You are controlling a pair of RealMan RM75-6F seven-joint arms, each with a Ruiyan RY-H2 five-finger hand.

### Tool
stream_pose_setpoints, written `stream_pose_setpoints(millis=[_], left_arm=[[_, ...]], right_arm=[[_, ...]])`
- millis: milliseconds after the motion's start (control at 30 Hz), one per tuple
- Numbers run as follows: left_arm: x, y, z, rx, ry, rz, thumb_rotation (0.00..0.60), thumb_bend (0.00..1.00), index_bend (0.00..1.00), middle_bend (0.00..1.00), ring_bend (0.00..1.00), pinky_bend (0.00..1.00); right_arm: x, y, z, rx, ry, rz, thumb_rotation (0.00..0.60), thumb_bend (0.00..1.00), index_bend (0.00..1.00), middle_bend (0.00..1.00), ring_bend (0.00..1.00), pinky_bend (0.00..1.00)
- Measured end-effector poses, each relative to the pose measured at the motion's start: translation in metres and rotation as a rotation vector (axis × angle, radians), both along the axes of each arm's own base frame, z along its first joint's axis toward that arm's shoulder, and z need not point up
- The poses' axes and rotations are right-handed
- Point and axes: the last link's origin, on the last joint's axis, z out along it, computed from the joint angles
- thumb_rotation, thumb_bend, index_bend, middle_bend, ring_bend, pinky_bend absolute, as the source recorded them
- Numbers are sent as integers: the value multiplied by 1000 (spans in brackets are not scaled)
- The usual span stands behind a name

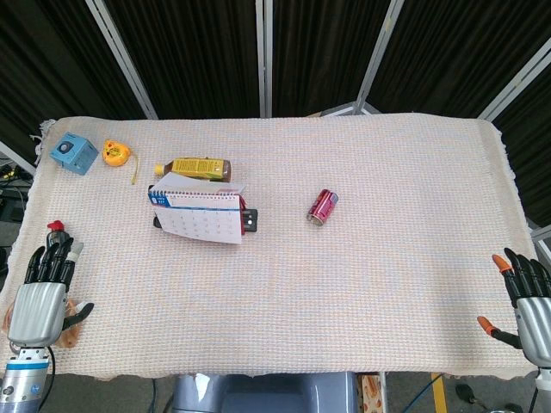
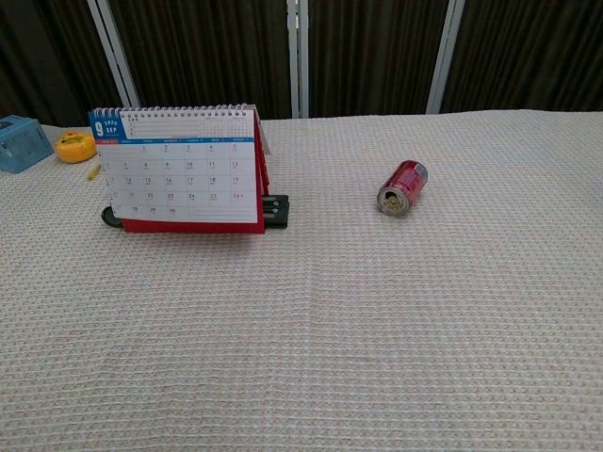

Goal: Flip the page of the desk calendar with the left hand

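Tablecloth (image 2: 377, 330); desk calendar (image 2: 179, 174) upright, crosswise

A table (image 1: 362, 284) covered by a pale waffle-weave cloth carries everything. Toward its far left corner sit a blue cube (image 1: 72, 153) and a yellow tape measure (image 1: 115, 152). Further in from the left edge stands the desk calendar (image 1: 199, 212), with a yellow-labelled bottle (image 1: 195, 168) lying behind it and a dark object (image 1: 249, 219), possibly a clip, at its base. A red can (image 1: 323, 206) lies on its side near the middle.
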Motion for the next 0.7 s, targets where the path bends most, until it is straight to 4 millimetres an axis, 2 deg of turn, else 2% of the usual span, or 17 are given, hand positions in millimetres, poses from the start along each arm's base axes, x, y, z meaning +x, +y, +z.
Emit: stream_pose_setpoints(millis=[467, 533, 567, 633, 700], left_arm=[[-2, 6, -7, -24, -14, 33, 600, 152, 0, 0, 1, 11], [-2, 8, -7, -16, -20, 35, 600, 260, 0, 131, 150, 173], [-2, 10, -7, -5, -27, 36, 600, 364, 0, 274, 296, 310], [0, 13, -7, 16, -44, 40, 600, 546, 0, 501, 508, 474], [0, 17, -11, 13, -72, 56, 600, 665, 0, 582, 581, 518]], right_arm=[[2, 0, 3, -12, -21, 14, 600, 64, 0, 0, 0, 0], [2, 0, 4, -14, -22, 12, 600, 65, 0, 0, 0, 0], [2, 0, 4, -16, -24, 11, 600, 64, 0, 0, 0, 0], [2, -1, 5, -18, -30, 10, 600, 64, 0, 0, 0, 0], [2, -1, 5, -18, -30, 10, 600, 64, 0, 0, 0, 0]])
